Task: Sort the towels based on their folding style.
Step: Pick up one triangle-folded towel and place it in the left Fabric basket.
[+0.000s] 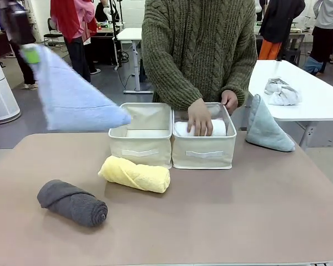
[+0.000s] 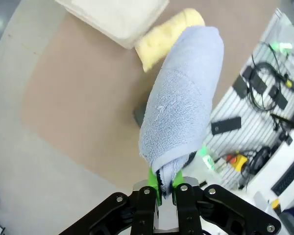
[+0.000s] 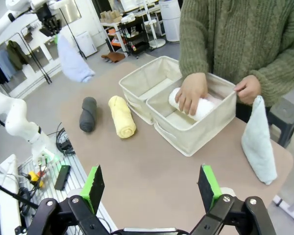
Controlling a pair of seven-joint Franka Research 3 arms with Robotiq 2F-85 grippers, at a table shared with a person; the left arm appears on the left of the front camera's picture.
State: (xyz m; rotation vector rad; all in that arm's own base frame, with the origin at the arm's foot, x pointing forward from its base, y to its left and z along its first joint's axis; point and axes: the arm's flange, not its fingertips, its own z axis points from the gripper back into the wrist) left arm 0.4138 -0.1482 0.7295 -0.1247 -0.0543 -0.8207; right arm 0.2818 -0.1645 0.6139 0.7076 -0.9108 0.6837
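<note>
My left gripper (image 1: pixel 29 53) is shut on the tip of the light blue cone towel (image 1: pixel 72 97), held high over the table's left side; the left wrist view has that towel (image 2: pixel 183 98) hanging from the gripper (image 2: pixel 165 182). The yellow roll (image 1: pixel 136 174) and the dark grey roll (image 1: pixel 72 203) lie on the table in front. A person's hand (image 1: pixel 200 117) presses a white roll (image 1: pixel 211 128) into the right bin (image 1: pixel 204 149). The pale grey-green cone (image 1: pixel 266 131) stands at the table's right edge. My right gripper (image 3: pixel 152 188) is open above the near table.
The left cream bin (image 1: pixel 140 145) stands beside the right one at the table's back edge. A grey-white cloth bundle (image 1: pixel 282 92) lies on the white table (image 1: pixel 322 105) behind. Cables and gear (image 2: pixel 264 98) sit on a white slotted rack by the table's near edge.
</note>
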